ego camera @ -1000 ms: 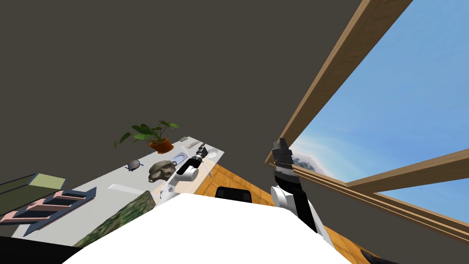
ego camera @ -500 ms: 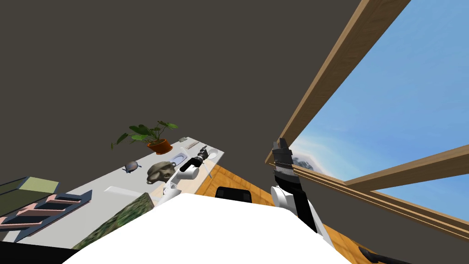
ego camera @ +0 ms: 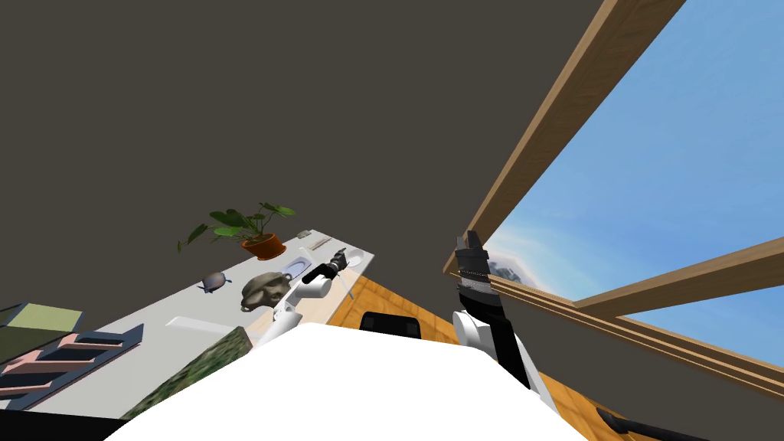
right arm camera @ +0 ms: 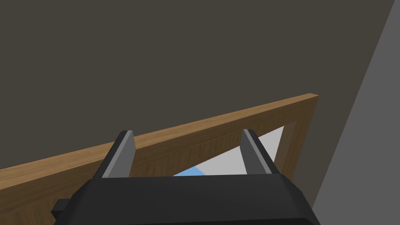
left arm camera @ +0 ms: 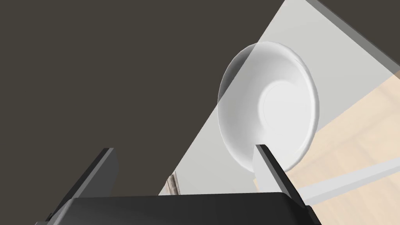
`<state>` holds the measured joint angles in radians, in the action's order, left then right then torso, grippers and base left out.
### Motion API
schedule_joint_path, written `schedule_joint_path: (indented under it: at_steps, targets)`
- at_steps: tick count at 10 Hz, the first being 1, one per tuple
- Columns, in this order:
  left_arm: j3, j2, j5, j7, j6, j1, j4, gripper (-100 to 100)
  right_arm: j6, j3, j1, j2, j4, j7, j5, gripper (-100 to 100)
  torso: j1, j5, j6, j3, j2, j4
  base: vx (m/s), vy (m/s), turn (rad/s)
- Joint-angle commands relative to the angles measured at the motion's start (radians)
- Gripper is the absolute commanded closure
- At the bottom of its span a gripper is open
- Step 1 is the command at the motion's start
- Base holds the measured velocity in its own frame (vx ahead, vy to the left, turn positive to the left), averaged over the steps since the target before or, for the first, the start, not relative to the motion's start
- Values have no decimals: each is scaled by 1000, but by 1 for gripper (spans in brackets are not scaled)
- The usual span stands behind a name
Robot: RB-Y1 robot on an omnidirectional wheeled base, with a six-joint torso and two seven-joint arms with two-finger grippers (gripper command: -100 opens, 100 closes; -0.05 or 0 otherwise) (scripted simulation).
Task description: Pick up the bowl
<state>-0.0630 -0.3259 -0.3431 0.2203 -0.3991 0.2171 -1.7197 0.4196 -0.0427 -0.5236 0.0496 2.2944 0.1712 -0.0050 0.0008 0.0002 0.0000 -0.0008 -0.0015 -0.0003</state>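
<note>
A shallow white bowl (left arm camera: 269,105) sits upright near the corner of a light grey table (left arm camera: 300,31), partly on a pale wooden board (left arm camera: 363,129). In the head view the bowl (ego camera: 357,259) lies at the table's far end, and my left gripper (ego camera: 339,253) is right beside it. In the left wrist view that gripper (left arm camera: 184,148) is open with nothing between its fingers. One finger (left arm camera: 269,168) overlaps the bowl's near rim, and the bowl lies off to that finger's side. My right gripper (right arm camera: 188,132) is open and empty, raised by the window frame (ego camera: 471,256).
On the table (ego camera: 153,321) stand a potted plant (ego camera: 256,243), a small turtle figure (ego camera: 213,282), a brown-grey pot (ego camera: 264,289) and a pale blue dish (ego camera: 297,267). A pink and blue rack (ego camera: 61,360) lies at its near end. Wooden floor (ego camera: 367,298) runs beside the table.
My head view has shifted a little, so the table's things sit slightly further left. My left gripper stays open by the bowl. The right arm has not moved.
</note>
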Motion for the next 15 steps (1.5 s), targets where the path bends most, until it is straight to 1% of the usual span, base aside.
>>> schedule_joint_path:
  at_steps: [1, 2, 6, 7, 11, 15]
  targets:
    - [-1, -5, -12, -13, -50, -12, 35, -100, 0, 0, 0, 0, 0, 0, 0, 0, 0, 0, 0, 0, 0, 0, 31, 18, -44]
    - [-1, -5, -12, -13, -58, -12, 35, -100, 0, 0, 0, 0, 0, 0, 0, 0, 0, 0, 0, 0, -1, 0, 24, 13, -17]
    - [-4, -28, -47, -49, -173, -38, 129, -100, 0, 0, 0, 0, 0, 0, 0, 0, 0, 0, 0, -1, -1, 0, 37, 11, -49]
    - [-4, -28, -47, -49, -173, -38, 129, -100, 0, 0, 0, 0, 0, 0, 0, 0, 0, 0, 0, -1, -2, 0, 33, 9, -14]
    - [-6, -43, -69, -89, -269, -50, 213, -100, 0, 0, 0, 0, 0, 0, 0, 0, 0, 0, 0, -1, -2, 0, 47, 8, -50]
    - [-4, -50, -80, -122, -336, -52, 280, -100, 0, 0, 0, 0, 0, 0, 0, 0, -1, 0, 0, -2, -4, -1, 73, 4, -56]
